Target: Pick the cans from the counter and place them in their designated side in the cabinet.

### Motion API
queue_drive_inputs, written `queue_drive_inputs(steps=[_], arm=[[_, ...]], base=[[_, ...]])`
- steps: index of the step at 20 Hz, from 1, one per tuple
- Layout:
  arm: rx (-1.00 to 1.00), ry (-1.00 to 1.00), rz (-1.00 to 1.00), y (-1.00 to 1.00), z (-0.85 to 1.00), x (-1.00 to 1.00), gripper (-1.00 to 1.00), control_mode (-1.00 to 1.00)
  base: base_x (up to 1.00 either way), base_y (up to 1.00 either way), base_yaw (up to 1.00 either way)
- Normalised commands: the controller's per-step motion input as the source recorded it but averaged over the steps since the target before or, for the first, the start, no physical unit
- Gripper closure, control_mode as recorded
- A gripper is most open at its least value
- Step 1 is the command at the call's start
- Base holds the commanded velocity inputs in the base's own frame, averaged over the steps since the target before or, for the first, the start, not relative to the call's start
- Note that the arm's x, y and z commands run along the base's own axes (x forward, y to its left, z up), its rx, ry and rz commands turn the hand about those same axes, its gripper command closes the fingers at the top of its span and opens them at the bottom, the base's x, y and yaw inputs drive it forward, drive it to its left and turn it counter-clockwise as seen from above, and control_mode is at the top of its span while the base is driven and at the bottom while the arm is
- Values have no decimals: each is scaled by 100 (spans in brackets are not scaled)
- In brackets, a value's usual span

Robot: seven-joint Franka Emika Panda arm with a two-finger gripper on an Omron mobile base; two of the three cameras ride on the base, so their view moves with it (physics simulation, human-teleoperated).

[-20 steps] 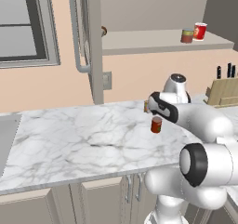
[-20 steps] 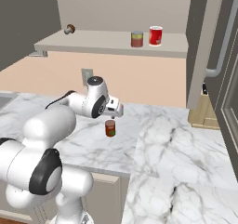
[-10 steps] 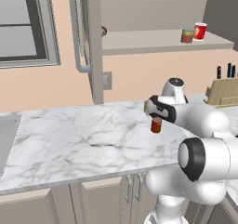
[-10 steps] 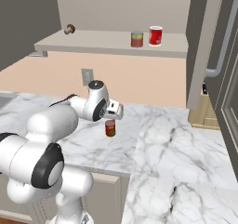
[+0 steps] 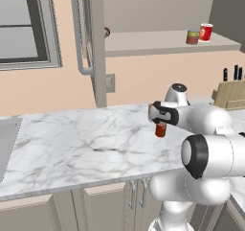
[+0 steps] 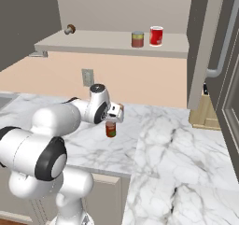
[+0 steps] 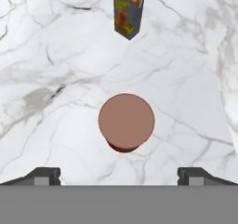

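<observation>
arm: reaching forward, bent low | pincer: spread wide, pointing down

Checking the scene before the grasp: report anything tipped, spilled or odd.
Nothing stands out. The plain dark red can stands upright on the white marble counter, below the open gripper. The small orange-topped carton beyond it is upright too.

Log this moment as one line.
gripper: open, above red can | can: upright on counter | held: nothing
</observation>
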Motion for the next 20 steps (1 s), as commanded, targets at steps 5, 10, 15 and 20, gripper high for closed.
queue_drive_inputs(steps=[5, 10, 15, 20], arm=[[0, 0, 0, -2, -15, 12, -100, -100], [0, 0, 0, -2, -14, 10, -100, -100], [0, 0, 0, -5, -15, 12, -100, -100], [0, 0, 0, 0, -17, 13, -100, -100]], base=[[0, 0, 0], [0, 0, 0], [0, 0, 0], [0, 0, 0]])
